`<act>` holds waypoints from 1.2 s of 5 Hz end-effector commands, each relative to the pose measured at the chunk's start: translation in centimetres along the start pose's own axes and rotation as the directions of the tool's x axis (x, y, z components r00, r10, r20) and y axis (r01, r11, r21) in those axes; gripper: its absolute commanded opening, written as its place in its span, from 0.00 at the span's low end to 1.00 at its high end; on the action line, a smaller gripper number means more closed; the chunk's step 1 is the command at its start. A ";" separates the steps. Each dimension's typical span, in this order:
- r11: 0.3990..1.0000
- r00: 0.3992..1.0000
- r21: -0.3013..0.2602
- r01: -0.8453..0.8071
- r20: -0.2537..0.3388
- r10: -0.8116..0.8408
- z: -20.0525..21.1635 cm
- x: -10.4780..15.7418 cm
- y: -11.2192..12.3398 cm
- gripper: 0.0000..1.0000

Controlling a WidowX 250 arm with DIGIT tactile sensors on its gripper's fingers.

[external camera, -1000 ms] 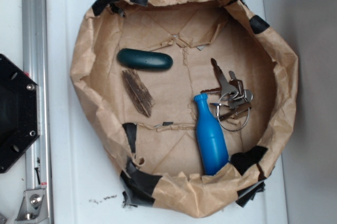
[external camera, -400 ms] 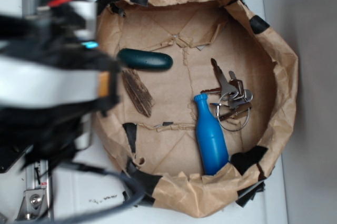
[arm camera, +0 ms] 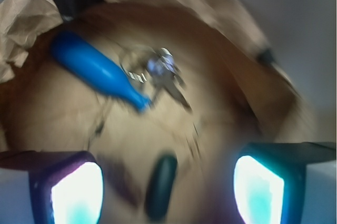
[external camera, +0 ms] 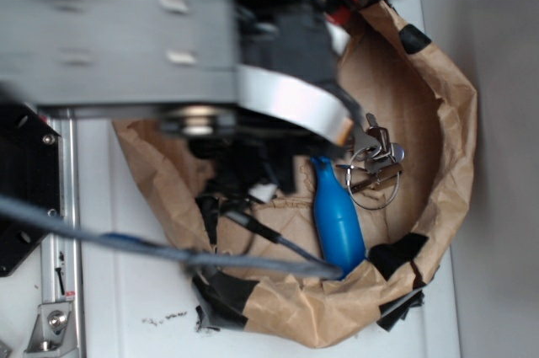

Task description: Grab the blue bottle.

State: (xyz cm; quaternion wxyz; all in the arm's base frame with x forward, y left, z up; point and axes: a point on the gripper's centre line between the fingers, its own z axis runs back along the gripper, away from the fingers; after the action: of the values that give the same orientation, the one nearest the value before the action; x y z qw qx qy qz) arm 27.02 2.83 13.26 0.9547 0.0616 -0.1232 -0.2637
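Swinging in from the left edge, the arm [external camera: 168,46] now covers the upper left half of the paper bowl [external camera: 455,122] in the exterior view, where a moment ago it only reached the rim; nothing inside the bowl has shifted.

Going left to right in the wrist view: the left finger [arm camera: 73,190] glows at the bottom corner, the blue bottle [arm camera: 95,71] lies on its side on the bowl floor near the crumpled wall with its neck pointing toward the keys [arm camera: 163,71], the dark green capsule [arm camera: 160,184] sits low between the fingers, and the gripper [arm camera: 168,187] is spread wide with nothing in it.

This looks like the approach step. The bottle is well apart from the fingers, so the next move calls for carrying the gripper across to it, lining the fingers up across its body, and descending while staying clear of the keys touching its neck.

No brand, label or writing is readable.
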 end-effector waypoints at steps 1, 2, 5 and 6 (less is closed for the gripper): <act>0.937 0.942 -0.105 0.334 0.053 -0.330 -3.6 5.6 -6.4 1.00; 0.881 0.887 -0.105 0.461 0.046 -0.459 -5.7 6.0 -9.1 1.00; 0.866 0.875 -0.159 0.473 0.196 -0.442 -5.7 4.5 -10.9 0.00; 0.871 0.876 -0.115 0.477 0.150 -0.459 -4.1 3.5 -9.8 0.00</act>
State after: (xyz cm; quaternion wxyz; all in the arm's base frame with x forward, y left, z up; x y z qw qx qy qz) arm 26.81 -5.69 6.96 0.8567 -0.0076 -0.1192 -0.5018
